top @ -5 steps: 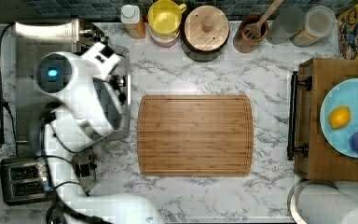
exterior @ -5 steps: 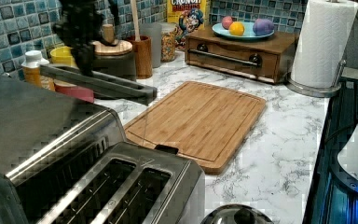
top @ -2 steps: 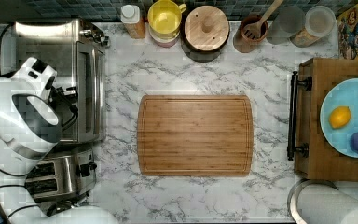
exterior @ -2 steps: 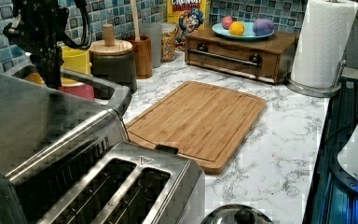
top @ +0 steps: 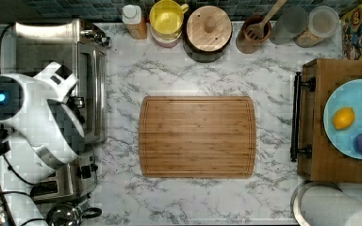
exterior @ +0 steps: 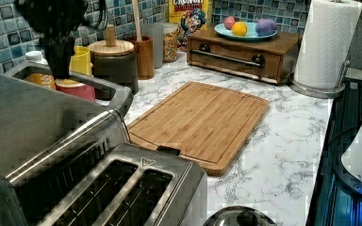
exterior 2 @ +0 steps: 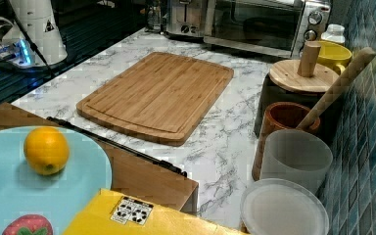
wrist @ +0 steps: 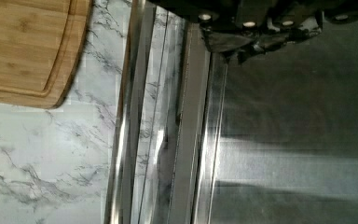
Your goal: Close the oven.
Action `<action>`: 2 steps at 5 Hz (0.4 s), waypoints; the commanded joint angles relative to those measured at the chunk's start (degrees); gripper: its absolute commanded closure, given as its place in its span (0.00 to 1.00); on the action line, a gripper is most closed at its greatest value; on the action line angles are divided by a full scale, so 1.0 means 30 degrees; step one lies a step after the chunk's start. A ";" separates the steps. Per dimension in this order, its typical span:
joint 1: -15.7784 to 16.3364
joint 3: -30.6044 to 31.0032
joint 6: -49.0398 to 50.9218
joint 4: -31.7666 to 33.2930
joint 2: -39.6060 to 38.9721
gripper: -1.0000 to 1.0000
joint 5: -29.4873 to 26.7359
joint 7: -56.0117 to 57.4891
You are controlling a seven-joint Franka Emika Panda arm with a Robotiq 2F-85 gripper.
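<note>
Counter (top: pixel 122 197): white marble with grey veins, running under everything in the top view.
Oven (top: pixel 61 52): steel box at the top view's left edge, against the tiled wall. In the right view (exterior 2: pixel 264 24) its glass door stands upright against the front, knobs on the right view's right side. In the wrist view the steel top and the bar handle (wrist: pixel 126 140) run side by side along the door edge.
My arm (top: pixel 33 122): white, bulky, folded over the oven's top in the top view, with the wrist turned down toward the steel; in the left view (exterior: pixel 59 28) its dark end hangs above the oven, apart from the door.
My gripper (wrist: pixel 261 32): seen as dark parts above the oven's top in the wrist view; I cannot tell how far my fingers are spread, and I see nothing held in them.
Cutting board (top: pixel 197 136): bamboo, flat in the middle of the counter, well apart from the oven.
Toaster (exterior: pixel 122 188): two slots, steel, just beside the oven, at the near corner of the left view.
Paper towel roll (exterior: pixel 327 44): upright on its stand at the left view's right.
Plate (top: pixel 339 99): pale blue, on a wooden box, carrying coloured fruit.
</note>
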State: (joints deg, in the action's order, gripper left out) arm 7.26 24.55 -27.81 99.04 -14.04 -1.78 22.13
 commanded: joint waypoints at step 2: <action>-0.1216 -0.0003 -0.0573 -0.0773 0.1916 1.00 -0.0533 0.1694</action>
State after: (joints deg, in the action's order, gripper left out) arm 2.23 22.69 -28.41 98.81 -9.48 -2.15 27.57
